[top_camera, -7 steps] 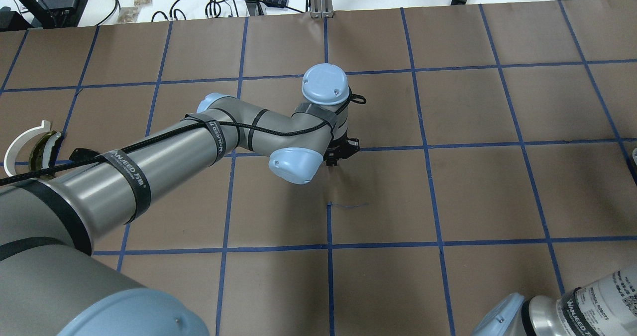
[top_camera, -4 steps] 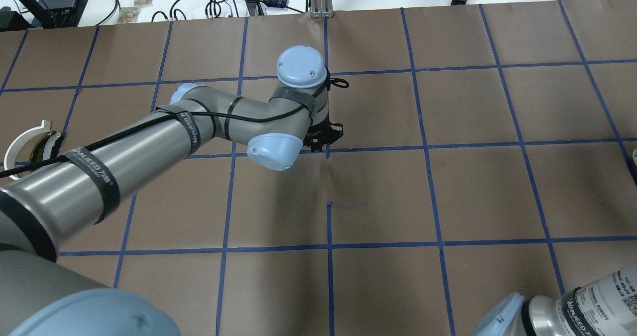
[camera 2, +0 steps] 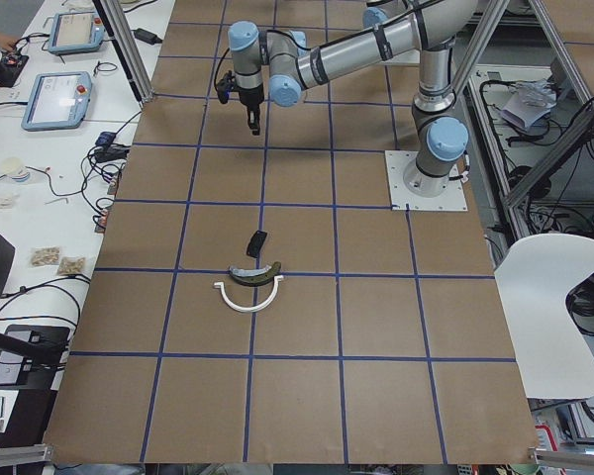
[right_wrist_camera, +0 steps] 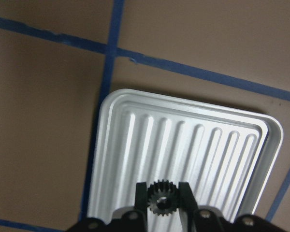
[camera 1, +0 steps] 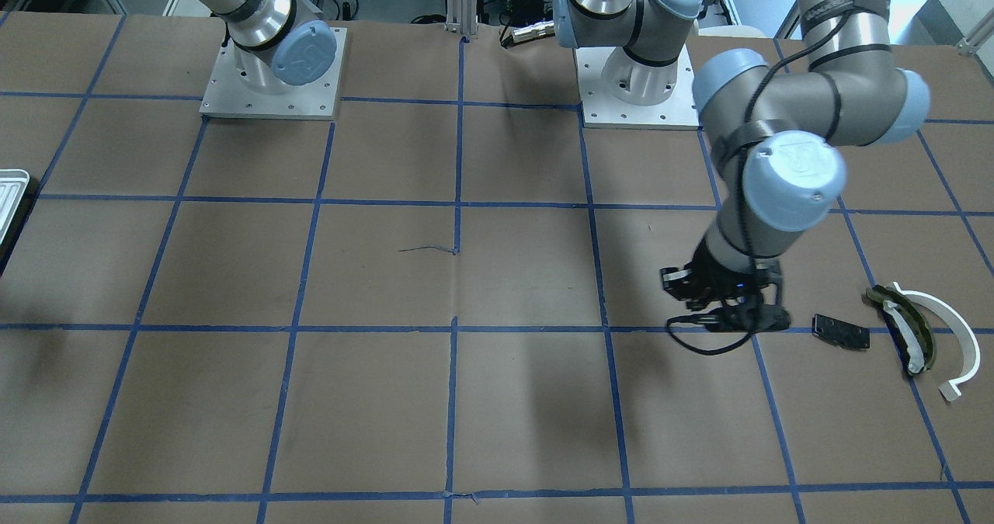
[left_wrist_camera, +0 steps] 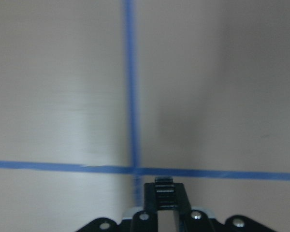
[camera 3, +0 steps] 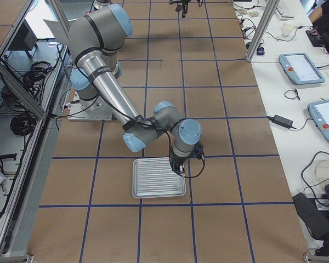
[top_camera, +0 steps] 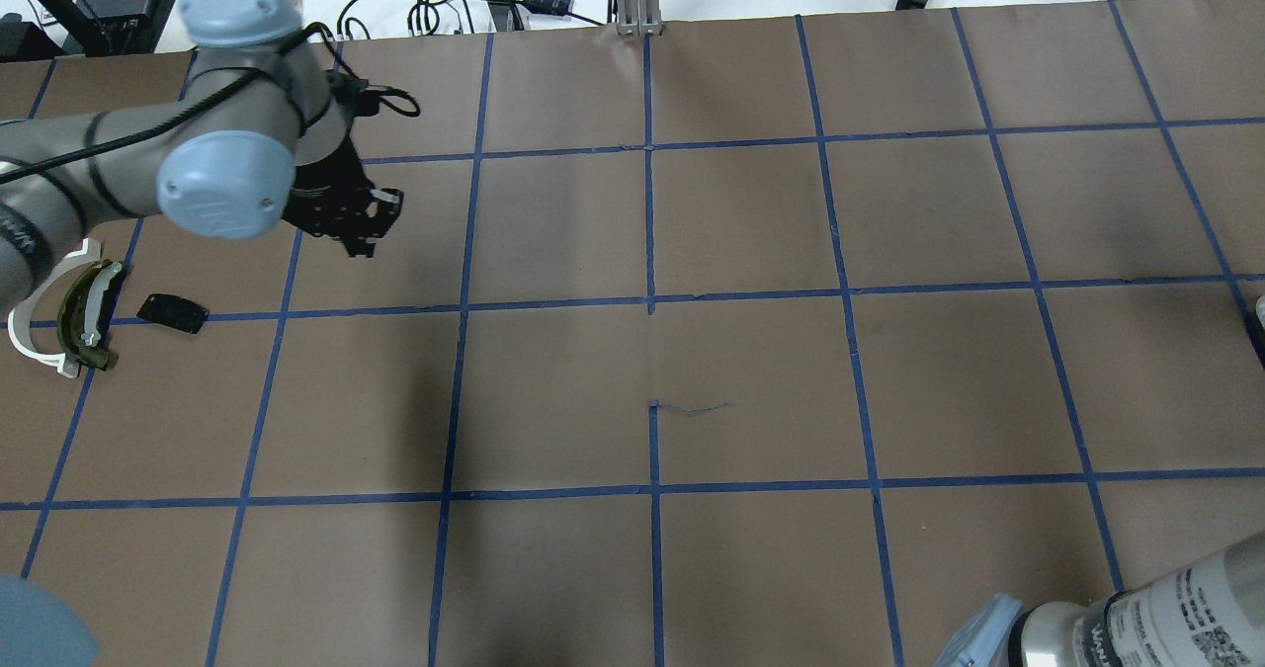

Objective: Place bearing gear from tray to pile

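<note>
right gripper [right_wrist_camera: 159, 192] pinching a bearing gear [right_wrist_camera: 159, 203] right over the tray [right_wrist_camera: 208, 140], left gripper [top_camera: 358, 237] clamped on another gear [left_wrist_camera: 165, 185] above the worktop [top_camera: 751, 371], near the pile [top_camera: 69, 316], not over it

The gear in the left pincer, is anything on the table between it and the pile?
Nothing visible. Only bare brown paper lies between the left pincer with its gear and the black plate at the pile's near edge.
</note>
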Controlling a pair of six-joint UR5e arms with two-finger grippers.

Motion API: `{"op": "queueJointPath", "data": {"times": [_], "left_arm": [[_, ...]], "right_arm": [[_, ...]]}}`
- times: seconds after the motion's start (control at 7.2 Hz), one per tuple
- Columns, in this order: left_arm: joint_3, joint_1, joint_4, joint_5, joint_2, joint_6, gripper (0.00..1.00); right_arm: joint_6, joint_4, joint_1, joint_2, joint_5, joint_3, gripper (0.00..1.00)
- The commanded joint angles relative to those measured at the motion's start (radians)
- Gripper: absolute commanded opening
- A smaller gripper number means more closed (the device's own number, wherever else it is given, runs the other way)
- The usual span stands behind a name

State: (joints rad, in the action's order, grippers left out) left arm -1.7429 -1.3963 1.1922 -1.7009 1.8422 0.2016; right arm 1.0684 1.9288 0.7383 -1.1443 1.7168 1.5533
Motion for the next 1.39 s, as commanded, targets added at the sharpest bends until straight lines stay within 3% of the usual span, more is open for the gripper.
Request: {"op": "queueJointPath", "data": {"times": [0.0,0.42,0.56,0.83,0.97,1.11,1.25], "left_arm": [[-0.071,0.294,-0.090,-0.014,-0.020,0.434,0.00],[-0.159,0.500,-0.206,0.084,0.043,0.646,0.00],[-0.196,0.510,-0.282,0.086,0.051,0.648,0.00],[-0.208,0.508,-0.319,0.089,0.066,0.656,0.00],[-0.207,0.508,-0.322,0.090,0.077,0.656,0.20],[-0.202,0.508,-0.322,0.090,0.078,0.656,0.52],[-0.199,0.508,-0.322,0.090,0.080,0.654,0.76]], "right_arm": [[-0.283,-0.191,0.184,-0.130,-0.003,0.002,0.00],[-0.797,-0.384,0.531,-0.247,-0.016,0.001,0.00],[-0.941,-0.390,0.646,-0.252,-0.052,-0.001,0.00],[-1.246,-0.363,0.868,-0.215,-0.118,-0.005,0.00],[-1.359,-0.296,0.974,-0.175,-0.161,-0.005,0.00],[-1.445,-0.198,1.051,-0.120,-0.198,-0.002,0.00],[-1.458,-0.126,1.097,-0.062,-0.200,0.002,0.00]]}}
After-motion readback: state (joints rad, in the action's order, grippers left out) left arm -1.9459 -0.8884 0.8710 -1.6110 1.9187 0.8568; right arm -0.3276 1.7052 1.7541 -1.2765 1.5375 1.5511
